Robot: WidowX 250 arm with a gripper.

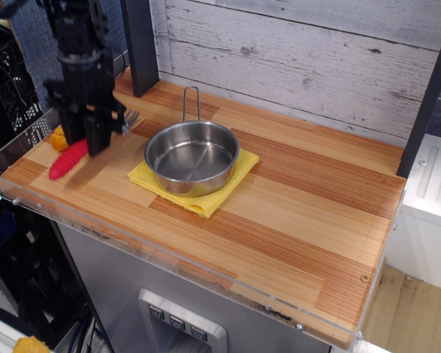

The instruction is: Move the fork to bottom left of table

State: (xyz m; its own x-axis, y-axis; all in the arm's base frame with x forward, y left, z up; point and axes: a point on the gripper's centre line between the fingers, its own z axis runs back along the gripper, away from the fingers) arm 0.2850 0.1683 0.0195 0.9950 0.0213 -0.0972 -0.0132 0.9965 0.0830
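The fork has a red ribbed handle pointing toward the front left, and its silver tines point back right. My black gripper is shut around the fork's middle, over the left end of the wooden table. I cannot tell whether the fork touches the wood. The gripper hides the fork's middle.
An orange-yellow toy food lies just behind the fork handle at the left edge. A steel pan stands on a yellow cloth right of the gripper. A dark post stands at the back left. Clear acrylic edges the table.
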